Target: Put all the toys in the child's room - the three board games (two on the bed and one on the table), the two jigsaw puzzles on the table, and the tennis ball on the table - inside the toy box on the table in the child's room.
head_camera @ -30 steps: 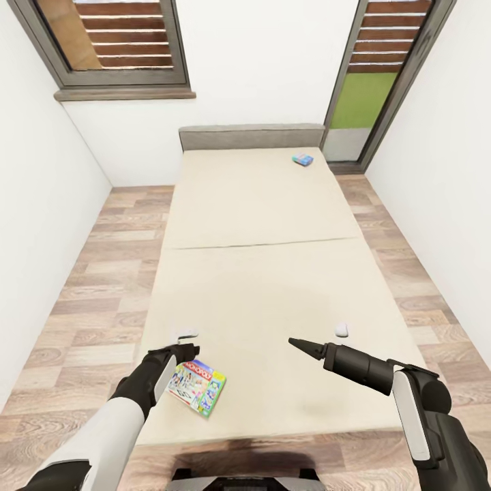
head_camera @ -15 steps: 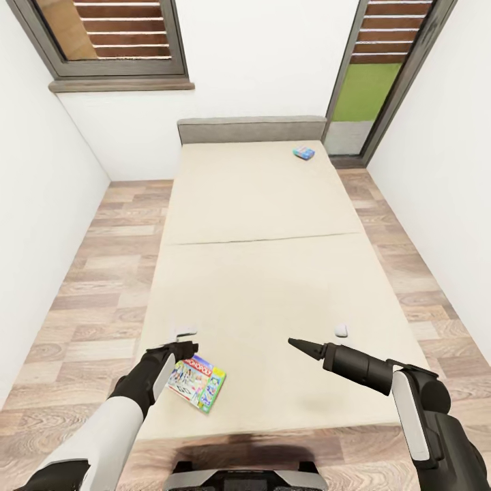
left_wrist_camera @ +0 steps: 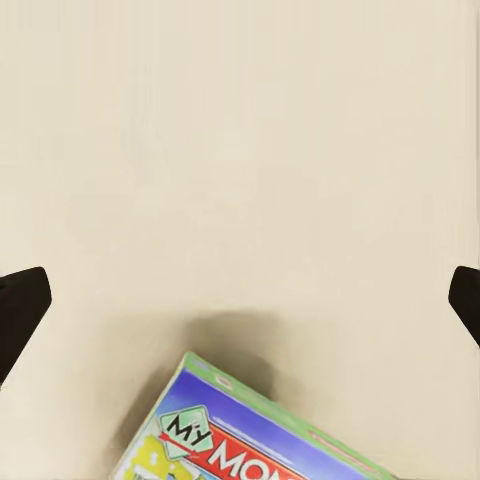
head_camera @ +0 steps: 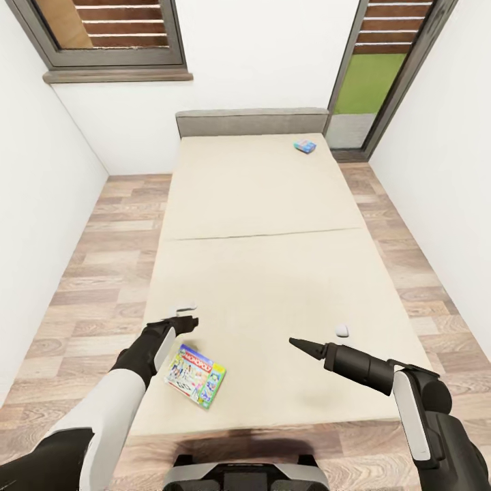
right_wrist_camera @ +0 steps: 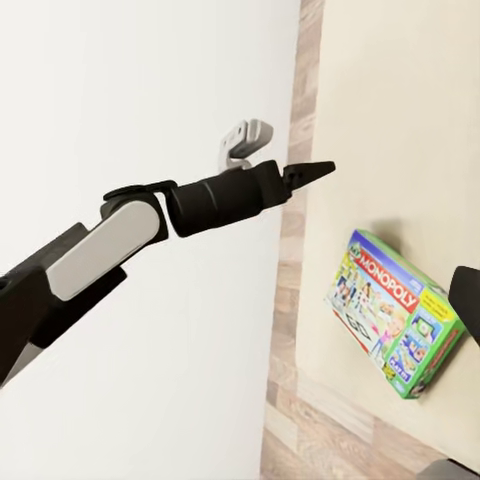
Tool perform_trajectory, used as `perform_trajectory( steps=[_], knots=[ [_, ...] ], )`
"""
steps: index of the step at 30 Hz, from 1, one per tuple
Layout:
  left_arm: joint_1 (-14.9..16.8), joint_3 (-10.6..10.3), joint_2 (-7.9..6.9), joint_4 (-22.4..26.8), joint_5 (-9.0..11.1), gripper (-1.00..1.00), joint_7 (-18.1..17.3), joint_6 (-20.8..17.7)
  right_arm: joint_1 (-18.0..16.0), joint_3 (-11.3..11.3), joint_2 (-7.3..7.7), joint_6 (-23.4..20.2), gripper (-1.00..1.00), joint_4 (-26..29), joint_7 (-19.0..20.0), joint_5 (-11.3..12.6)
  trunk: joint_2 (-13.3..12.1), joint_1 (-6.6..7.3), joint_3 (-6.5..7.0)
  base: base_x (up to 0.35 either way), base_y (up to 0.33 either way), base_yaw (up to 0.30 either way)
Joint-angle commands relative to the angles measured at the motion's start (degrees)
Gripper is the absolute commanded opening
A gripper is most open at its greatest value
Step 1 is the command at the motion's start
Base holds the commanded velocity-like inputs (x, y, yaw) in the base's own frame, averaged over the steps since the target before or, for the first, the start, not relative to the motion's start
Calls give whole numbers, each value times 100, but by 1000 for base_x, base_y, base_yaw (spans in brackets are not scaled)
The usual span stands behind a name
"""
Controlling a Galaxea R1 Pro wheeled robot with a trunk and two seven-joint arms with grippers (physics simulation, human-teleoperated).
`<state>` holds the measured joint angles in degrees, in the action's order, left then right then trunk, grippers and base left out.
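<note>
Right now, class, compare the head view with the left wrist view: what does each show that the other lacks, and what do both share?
Head view alone: the small blue game box near the grey headboard, the wood floor, and the right end effector. Left wrist view alone: a close look at the lettering on the box's lid. Both share the Monopoly box lying flat on the cream bed.

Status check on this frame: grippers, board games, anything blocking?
Left gripper open, empty, above the bed. Right gripper empty, state unclear. Monopoly box flat near bed's foot; small blue box by the headboard. Nothing blocking.
</note>
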<state>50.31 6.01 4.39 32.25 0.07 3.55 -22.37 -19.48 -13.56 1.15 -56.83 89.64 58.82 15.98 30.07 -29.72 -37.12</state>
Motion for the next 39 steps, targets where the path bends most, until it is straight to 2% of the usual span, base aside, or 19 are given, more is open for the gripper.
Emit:
perform_trajectory(
  steps=[1,39],
  knots=[
    [18,26,5,10,2,100,7,-34,-3,-5,0,-21,100,1,24,-8,7,-2,-16,0,0,0],
    [93,7,10,9,-1,100,-3,50,-3,-91,8,-21,100,1,25,-15,7,-2,-374,0,0,0]
  ],
)
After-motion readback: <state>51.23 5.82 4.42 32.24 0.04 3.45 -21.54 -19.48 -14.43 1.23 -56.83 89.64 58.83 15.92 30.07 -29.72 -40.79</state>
